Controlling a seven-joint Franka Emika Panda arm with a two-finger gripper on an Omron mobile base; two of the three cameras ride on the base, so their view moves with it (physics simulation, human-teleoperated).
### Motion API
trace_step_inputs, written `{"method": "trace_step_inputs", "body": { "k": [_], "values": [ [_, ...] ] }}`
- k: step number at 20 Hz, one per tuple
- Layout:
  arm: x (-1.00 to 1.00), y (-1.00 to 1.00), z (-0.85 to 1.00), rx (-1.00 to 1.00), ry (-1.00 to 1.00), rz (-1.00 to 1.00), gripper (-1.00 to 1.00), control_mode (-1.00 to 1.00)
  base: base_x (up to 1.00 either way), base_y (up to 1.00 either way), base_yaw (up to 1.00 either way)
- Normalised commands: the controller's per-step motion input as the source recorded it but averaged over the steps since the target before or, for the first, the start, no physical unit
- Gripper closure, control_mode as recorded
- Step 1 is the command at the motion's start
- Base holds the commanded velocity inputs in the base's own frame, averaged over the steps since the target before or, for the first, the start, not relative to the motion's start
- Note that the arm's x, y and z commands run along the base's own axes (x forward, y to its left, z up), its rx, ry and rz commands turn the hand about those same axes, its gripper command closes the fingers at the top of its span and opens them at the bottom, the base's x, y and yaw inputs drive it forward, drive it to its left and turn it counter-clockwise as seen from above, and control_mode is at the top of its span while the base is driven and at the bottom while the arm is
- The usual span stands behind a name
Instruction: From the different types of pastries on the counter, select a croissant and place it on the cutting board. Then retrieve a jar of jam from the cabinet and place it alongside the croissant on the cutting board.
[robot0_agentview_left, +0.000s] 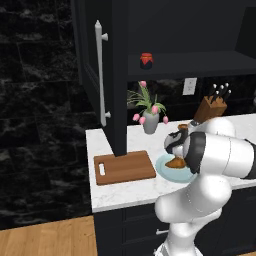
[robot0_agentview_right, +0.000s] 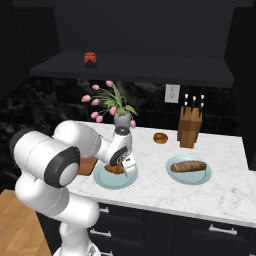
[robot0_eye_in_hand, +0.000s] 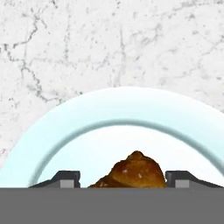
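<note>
The golden croissant lies on a round teal plate on the white counter. My gripper is down over that plate with a dark fingertip close on each side of the croissant, still open around it. The reddish cutting board lies just left of the plate, under the open black cabinet door. The red jar of jam stands on the cabinet shelf above. A ring pastry sits further back, and a long dark loaf lies on a second plate to the right.
A vase of pink tulips stands just behind the gripper. A wooden knife block is at the back right. The open cabinet door with its white bar handle hangs over the board's far edge.
</note>
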Motion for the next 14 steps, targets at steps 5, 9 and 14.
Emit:
{"method": "trace_step_inputs", "body": {
  "k": [5, 9, 14],
  "values": [
    [0.01, 0.00, 0.50, 0.00, 0.00, 0.00, 1.00, -1.00, 0.00, 0.00, 0.00],
    [-0.03, 0.13, 0.50, 0.00, 0.00, 0.00, 1.00, -1.00, 0.00, 0.00, 0.00],
    [0.00, 0.45, 0.08, -0.02, 0.04, 0.00, 1.00, -1.00, 0.00, 0.00, 0.00]
  ]
}}
